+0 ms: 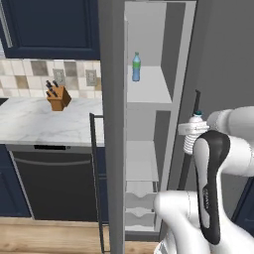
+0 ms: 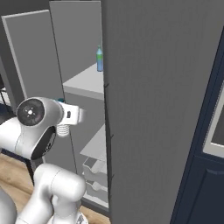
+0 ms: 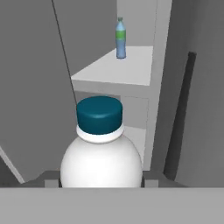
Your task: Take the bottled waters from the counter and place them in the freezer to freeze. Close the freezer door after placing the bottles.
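end effector (image 3: 100,186): mine; pinching the white bottle (image 3: 101,153) around its body, cap up; the fingertips themselves sit hidden at the bottle's sides
white bottle: carried upright in front of the open freezer (image 1: 149,94), outside it, near the right edge of the opening and level with the gap under the upper shelf (image 1: 149,89)
green bottle (image 1: 136,67): already standing on the upper shelf, toward the back left; half the job looks done
door (image 1: 113,149): swung wide on the left, edge toward me; its handle (image 1: 95,178) sticks out low on the bench (image 1: 30,124) side
risk, frame: going in from this far right, the bottle or my wrist could clip the freezer's right wall or the dark bar (image 3: 181,113) beside it; a knock could twist the bottle in my grip
risk, shelf: coming in too low would catch the shelf lip; too fast, and I could bump the green bottle over
risk, release: letting go tilted would tip it; a rolling bottle could foul the door
risk, door: my elbow is close to it; closing needs a clear swing
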Robot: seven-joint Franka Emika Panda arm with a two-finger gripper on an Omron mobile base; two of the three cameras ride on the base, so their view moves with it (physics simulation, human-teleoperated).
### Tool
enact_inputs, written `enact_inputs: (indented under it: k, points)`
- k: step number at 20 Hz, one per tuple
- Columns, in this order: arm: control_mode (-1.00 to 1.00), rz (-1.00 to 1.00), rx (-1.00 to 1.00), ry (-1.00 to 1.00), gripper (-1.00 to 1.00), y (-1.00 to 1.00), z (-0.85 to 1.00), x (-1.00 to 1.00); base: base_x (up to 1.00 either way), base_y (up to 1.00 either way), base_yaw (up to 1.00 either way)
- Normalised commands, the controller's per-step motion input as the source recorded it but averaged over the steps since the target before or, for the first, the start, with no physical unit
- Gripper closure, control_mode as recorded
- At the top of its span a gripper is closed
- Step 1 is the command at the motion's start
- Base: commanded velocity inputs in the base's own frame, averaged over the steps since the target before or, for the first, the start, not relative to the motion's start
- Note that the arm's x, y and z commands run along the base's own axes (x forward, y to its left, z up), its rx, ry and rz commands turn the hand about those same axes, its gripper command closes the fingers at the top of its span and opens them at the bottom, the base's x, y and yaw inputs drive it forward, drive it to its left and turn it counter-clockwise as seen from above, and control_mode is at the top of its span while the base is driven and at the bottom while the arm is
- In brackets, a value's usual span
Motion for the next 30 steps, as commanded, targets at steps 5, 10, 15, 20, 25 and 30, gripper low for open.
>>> enact_inputs:
  k: [5,10,15,20,25,30]
  points:
    - [-1.00,-0.23,0.03,-0.02,1.00,0.34,0.00,0.25,0.00,0.00,0.00]
    - [-1.00,-0.03,-0.12,-0.03,1.00,0.44,0.04,0.06,0.00,0.00,0.00]
    - [-1.00,0.00,-0.15,-0.06,1.00,0.03,0.21,0.32,0.00,0.00,0.00]
    - [-1.00,0.00,-0.02,-0.01,1.00,0.00,0.17,0.66,0.00,0.00,0.00]
    - [-1.00,0.00,0.05,-0.02,1.00,0.02,0.12,0.69,0.00,0.00,0.00]
    - [-1.00,0.00,-0.02,0.00,1.00,0.00,0.29,0.57,0.00,0.00,0.00]
